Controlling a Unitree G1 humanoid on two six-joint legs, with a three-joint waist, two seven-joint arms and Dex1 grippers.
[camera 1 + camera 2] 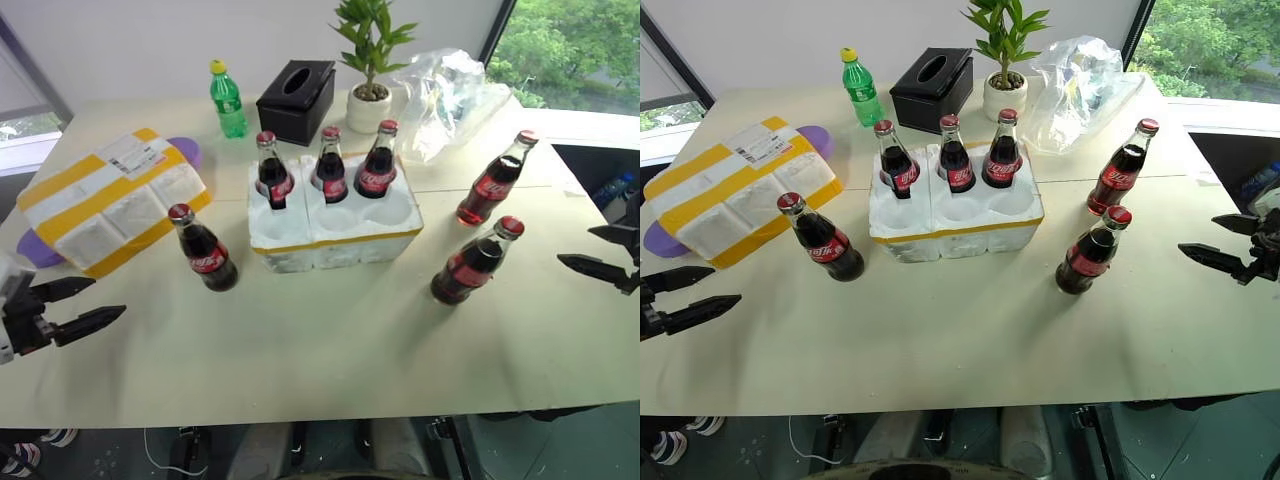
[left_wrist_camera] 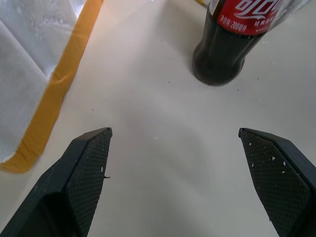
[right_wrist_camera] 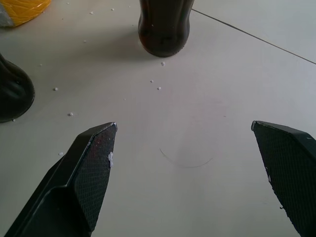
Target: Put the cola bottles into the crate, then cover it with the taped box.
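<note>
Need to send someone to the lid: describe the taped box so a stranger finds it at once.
Start at the white crate holding three cola bottles mid-table, then look to the robot's left. The taped box lies there, a large white foam box. Wide yellow tape bands and a shipping label set it apart.

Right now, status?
Left gripper and right gripper open, empty. Three cola bottles in crate's back wells; three loose on table. Taped box left of crate. Nothing blocking.
</note>
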